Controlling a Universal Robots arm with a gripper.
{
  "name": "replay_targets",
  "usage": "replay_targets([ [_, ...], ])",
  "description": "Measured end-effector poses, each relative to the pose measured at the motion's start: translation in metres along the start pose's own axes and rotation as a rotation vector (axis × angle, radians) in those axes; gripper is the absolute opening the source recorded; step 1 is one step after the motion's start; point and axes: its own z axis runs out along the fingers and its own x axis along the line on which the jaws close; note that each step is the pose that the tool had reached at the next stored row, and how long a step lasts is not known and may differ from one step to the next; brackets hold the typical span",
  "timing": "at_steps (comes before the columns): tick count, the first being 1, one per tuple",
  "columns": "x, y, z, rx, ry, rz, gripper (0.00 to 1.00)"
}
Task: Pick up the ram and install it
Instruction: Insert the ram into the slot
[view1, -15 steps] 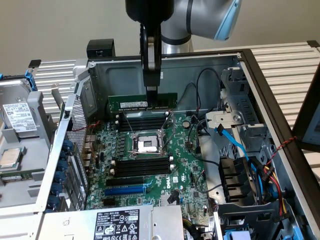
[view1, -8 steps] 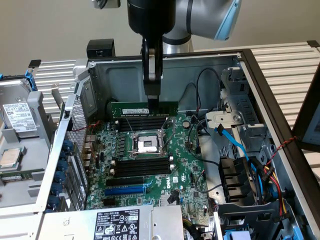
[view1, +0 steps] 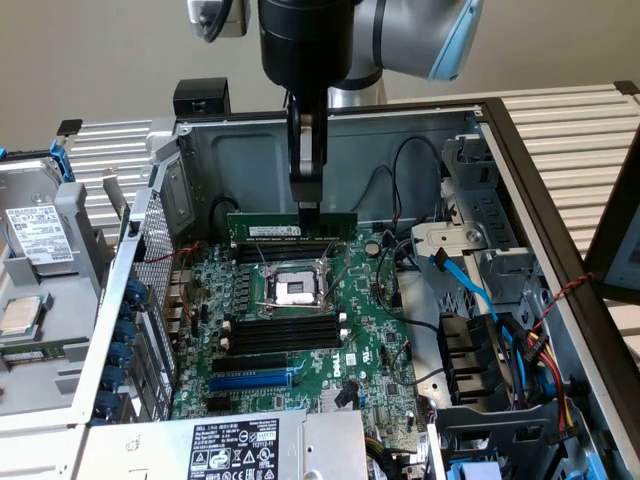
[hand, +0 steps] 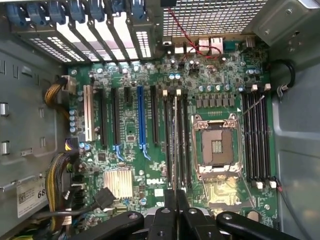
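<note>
**Ram Stick Held Over Near Memory Slots**

An open computer case (view1: 250, 160) lay on its side with the interior facing up. The robot arm (view1: 400, 30) reached down into it from above. A green motherboard (view1: 370, 340) (hand: 131, 125) covered the floor of the case.

The hand (view1: 309, 208) (hand: 176, 194) pointed straight down, its fingers pinching the ram (view1: 285, 229) (hand: 175, 140) near the middle of the upper edge. The ram stood on its long edge and level, with the white label strip facing the exterior camera. It ran parallel to the near bank of black memory slots (view1: 290, 252) (hand: 166, 135) and was held high over them, on the side of the CPU socket (view1: 297, 290) (hand: 217, 147) toward the blue expansion slot. The lower edge had not reached a slot. In the wrist view the ram showed edge-on as a thin line along the near slots.

A second bank of black memory slots (view1: 283, 330) (hand: 257, 135) lay on the other side of the socket, with nothing in it. The blue expansion slot (view1: 250, 380) (hand: 140, 117) sat farther out, on the same side of the socket as the ram.
</note>
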Motion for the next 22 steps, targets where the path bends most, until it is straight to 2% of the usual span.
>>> replay_targets([
  [4,-0.003,0.0001,0.0073,0.0001,-0.0001,-0.004,0.12],
  [22,-0.004,0.0010,0.0400,0.0005,0.0009,-0.047,0.12],
])
